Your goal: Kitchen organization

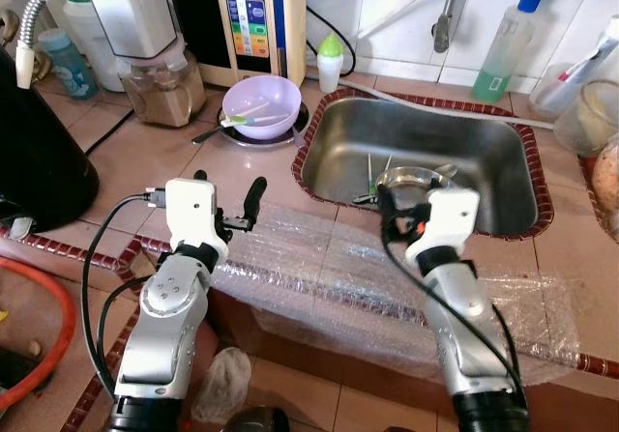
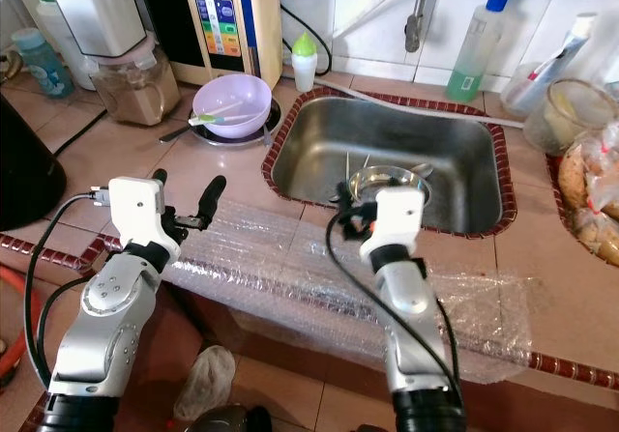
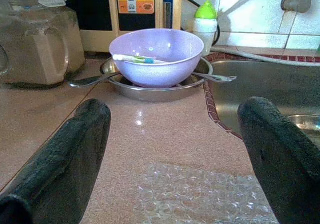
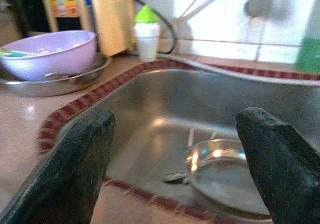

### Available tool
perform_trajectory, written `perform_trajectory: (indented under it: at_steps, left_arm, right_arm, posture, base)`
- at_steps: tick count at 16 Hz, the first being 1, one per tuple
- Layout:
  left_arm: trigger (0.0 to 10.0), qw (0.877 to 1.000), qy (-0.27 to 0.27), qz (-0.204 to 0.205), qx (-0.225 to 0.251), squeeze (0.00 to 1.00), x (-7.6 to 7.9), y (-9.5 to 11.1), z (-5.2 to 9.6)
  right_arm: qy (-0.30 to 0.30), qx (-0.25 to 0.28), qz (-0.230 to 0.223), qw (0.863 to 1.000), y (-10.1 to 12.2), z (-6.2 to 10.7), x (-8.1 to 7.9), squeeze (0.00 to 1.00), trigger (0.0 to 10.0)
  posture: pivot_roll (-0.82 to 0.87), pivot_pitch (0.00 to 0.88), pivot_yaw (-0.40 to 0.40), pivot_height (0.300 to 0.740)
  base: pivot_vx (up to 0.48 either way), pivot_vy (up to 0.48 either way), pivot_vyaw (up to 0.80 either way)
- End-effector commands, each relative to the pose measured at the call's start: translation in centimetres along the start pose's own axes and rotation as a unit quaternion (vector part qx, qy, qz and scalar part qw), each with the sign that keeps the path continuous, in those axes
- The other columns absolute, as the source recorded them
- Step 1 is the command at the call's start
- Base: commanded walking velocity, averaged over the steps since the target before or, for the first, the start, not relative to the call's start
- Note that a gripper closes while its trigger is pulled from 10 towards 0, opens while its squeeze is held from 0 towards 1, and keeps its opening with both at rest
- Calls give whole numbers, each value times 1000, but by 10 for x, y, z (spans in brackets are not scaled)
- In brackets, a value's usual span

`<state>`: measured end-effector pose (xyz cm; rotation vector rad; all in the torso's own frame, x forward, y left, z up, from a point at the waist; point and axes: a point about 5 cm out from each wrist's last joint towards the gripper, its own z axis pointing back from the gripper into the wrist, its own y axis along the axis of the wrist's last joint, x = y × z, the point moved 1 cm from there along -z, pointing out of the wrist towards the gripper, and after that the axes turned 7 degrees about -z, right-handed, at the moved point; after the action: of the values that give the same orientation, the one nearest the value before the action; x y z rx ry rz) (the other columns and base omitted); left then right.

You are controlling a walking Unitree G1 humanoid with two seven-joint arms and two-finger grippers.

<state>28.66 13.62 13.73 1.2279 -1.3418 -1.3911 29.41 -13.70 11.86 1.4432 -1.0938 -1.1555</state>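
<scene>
Kitchen table before tidying. The left gripper (image 1: pixel 228 198) hovers over the near table edge, fingers apart and empty, aimed at the lilac bowl (image 1: pixel 262 106), which sits on a steel plate (image 1: pixel 290 130) beside the sink (image 1: pixel 503 147) and holds a pair of chopsticks. The right gripper (image 4: pixel 175 159), fingers apart and empty, hangs at the sink's near rim above a steel dish (image 2: pixel 384 179) and loose cutlery. Nothing appears sorted yet; bowl, dish and cutlery remain. Bubble wrap (image 1: pixel 319 268) covers the near table under both arms. A jar (image 1: pixel 162 84), small bottle (image 1: pixel 331 62) and soap bottle (image 1: pixel 503 50) stand behind.
</scene>
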Motion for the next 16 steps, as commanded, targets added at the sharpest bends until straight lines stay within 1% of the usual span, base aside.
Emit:
perform_trajectory:
  at_steps: [1, 2, 3, 4, 5, 12, 16]
  left_arm:
    - [10000, 1000, 4, 0, 6, 0, -2, 3, 0]
    - [10000, 1000, 4, 0, 6, 0, -2, 3, 0]
    - [10000, 1000, 4, 1, 6, 0, -2, 2, 0]
    - [10000, 1000, 3, -1, 6, 0, -2, 2, 0]
    - [10000, 1000, 2, -1, 4, 0, -2, 2, 0]
    - [10000, 1000, -7, 0, 3, 0, 0, 3, -2]
    - [10000, 1000, -7, -4, 2, 0, 4, 2, 0]
  right_arm:
    - [8, 12, -2, 1000, 9, -4, -2, 0, 10000]
    - [10, 13, 5, 1000, 10, -5, -1, 0, 10000]
    - [7, 12, 2, 1000, 10, -5, -1, 0, 10000]
    - [6, 11, -7, 1000, 10, -6, -1, 0, 10000]
    - [8, 10, -3, 1000, 11, -6, -1, 0, 10000]
    - [12, 5, -18, 1000, 11, -6, -2, 0, 10000]
    - [11, 3, -21, 1000, 10, -3, 1, 0, 10000]
  posture:
    - [20, 0, 41, 740]
    - [20, 0, 41, 740]
    - [21, 0, 41, 740]
    - [21, 0, 42, 740]
    - [20, 0, 42, 740]
    - [17, 0, 49, 740]
    - [13, 0, 51, 740]
  base:
    - [0, 0, 0]
    - [251, 0, 0]
    - [277, 0, 506]
    - [289, 0, 0]
    - [330, 0, 0]
    - [346, 0, 0]
    - [0, 0, 0]
